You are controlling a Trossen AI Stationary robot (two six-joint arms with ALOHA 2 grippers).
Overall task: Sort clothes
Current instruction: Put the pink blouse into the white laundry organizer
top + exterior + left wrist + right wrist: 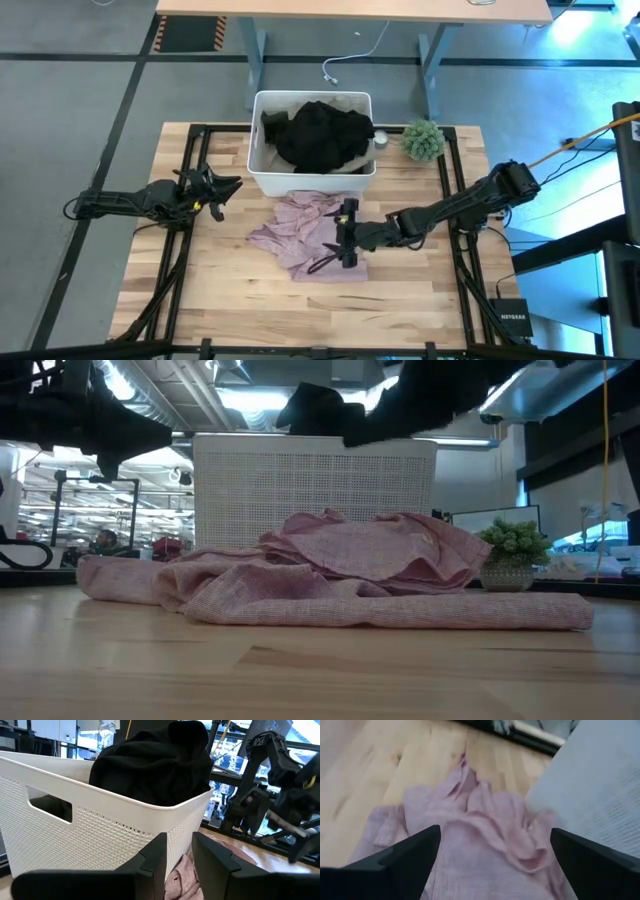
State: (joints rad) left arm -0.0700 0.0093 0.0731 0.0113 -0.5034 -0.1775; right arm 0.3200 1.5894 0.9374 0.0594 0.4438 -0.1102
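Two end effectors hang over the table (200, 300). The left end effector (228, 190), fingers nearly together and empty, sits left of the white tub (262, 170) heaped with black clothes (318, 135). The mottled pink garment (295, 235) lies before the tub, under the right end effector (347, 233), spread wide, holding nothing, its arm stretched leftward.

Grey floor (90, 120) with dark seams surrounds the wooden table (230, 300). A light-wood desk (350, 8) on grey legs stands beyond it, a cable (350, 60) trailing beneath. Ceiling ducts (160, 400) and strip lights (130, 380) run overhead.
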